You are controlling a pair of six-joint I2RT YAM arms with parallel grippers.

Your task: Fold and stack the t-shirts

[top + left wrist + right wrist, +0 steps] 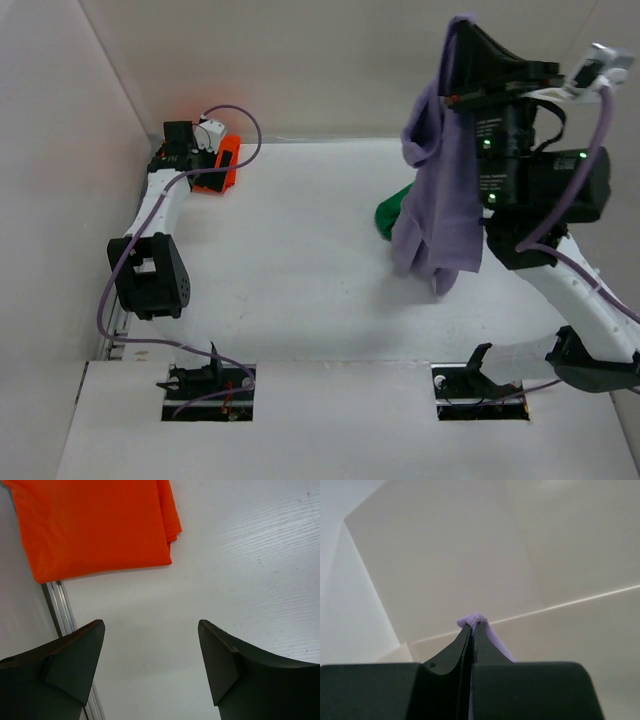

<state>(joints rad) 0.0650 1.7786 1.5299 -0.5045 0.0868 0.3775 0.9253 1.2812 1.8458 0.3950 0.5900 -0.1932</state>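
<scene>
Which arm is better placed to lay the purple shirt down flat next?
Right, likely: the right pincer is shut on the lavender shirt, hanging above the table. The left pincer stands open and empty beside the folded orange shirt, far across.

Folded shirt (pixel 228 160) far L, hung shirt (pixel 440 200) R.

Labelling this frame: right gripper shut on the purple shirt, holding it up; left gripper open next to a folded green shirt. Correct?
One slip: next to the open left gripper lies a folded orange shirt, not a green one; the left wrist view shows it. The rest stands: the right gripper is shut on the purple shirt, holding it up.
</scene>
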